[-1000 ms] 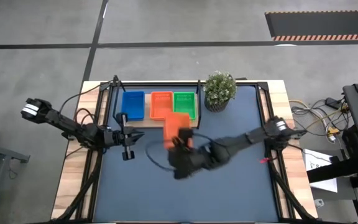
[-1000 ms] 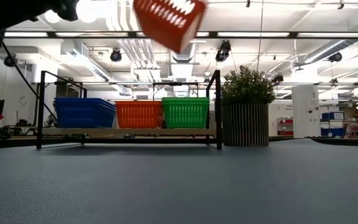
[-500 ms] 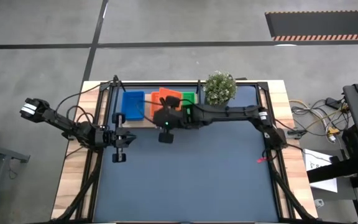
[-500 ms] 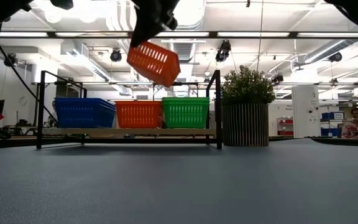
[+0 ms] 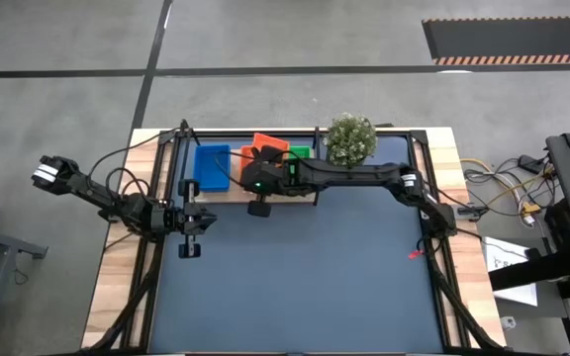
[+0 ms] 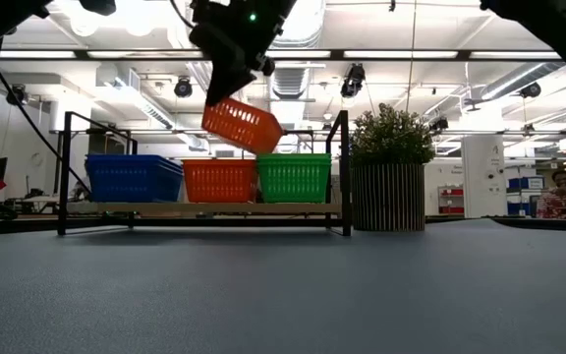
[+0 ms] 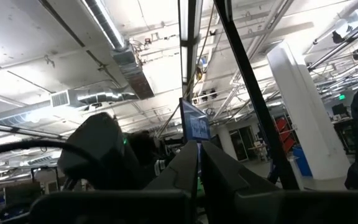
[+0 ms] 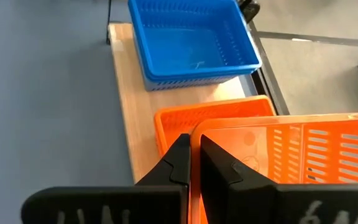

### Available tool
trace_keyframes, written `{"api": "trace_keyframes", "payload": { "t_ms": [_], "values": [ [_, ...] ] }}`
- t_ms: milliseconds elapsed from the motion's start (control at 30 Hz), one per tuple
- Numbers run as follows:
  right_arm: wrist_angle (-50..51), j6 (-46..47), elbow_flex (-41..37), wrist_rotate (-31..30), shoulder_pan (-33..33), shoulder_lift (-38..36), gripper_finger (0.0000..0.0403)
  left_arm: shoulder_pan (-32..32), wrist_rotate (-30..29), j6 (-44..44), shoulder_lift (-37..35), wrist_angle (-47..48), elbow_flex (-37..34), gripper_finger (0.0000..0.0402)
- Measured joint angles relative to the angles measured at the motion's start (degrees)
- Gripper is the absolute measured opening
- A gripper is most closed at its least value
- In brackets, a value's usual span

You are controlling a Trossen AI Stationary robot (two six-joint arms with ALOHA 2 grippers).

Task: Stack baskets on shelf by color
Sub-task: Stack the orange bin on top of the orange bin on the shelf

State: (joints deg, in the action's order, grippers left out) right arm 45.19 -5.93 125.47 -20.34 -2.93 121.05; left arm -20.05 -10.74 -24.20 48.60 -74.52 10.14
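Observation:
A blue basket (image 6: 134, 177), an orange basket (image 6: 220, 181) and a green basket (image 6: 293, 177) stand side by side on the shelf (image 6: 204, 208) at the table's far edge. My right gripper (image 8: 194, 163) is shut on a second orange basket (image 6: 242, 126), which hangs tilted above the orange one on the shelf (image 8: 210, 115). From above, this held basket (image 5: 265, 148) covers the middle of the shelf. My left gripper (image 5: 188, 222) is shut on nothing, near the table's left side, in front of the shelf. My right gripper pinches one side wall of the held orange basket at its rim (image 8: 194, 138), one finger inside the basket and one outside. The fingers slant down toward the left. The basket hangs tilted below them, clear of the baskets on the shelf.
A potted green plant (image 5: 349, 138) stands just right of the shelf at the far edge. The black shelf frame posts (image 6: 343, 172) rise beside the green basket. The blue-grey tabletop (image 5: 305, 277) stretches in front of the shelf.
My right gripper has carried the orange basket from over the table's middle toward the far edge and somewhat down. It now hangs over the shelf's orange basket, still tilted and shut in the fingers.

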Motion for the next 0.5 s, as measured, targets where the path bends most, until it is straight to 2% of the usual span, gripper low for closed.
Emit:
{"api": "trace_keyframes", "payload": {
  "t_ms": [500],
  "values": [
    [-4.33, -2.94, -0.07, -0.02, -1.89, 3.68, 0.0009, 0.02, 0.02, -0.14, 0.09, -0.01, 0.00, 0.0004]
  ]
}}
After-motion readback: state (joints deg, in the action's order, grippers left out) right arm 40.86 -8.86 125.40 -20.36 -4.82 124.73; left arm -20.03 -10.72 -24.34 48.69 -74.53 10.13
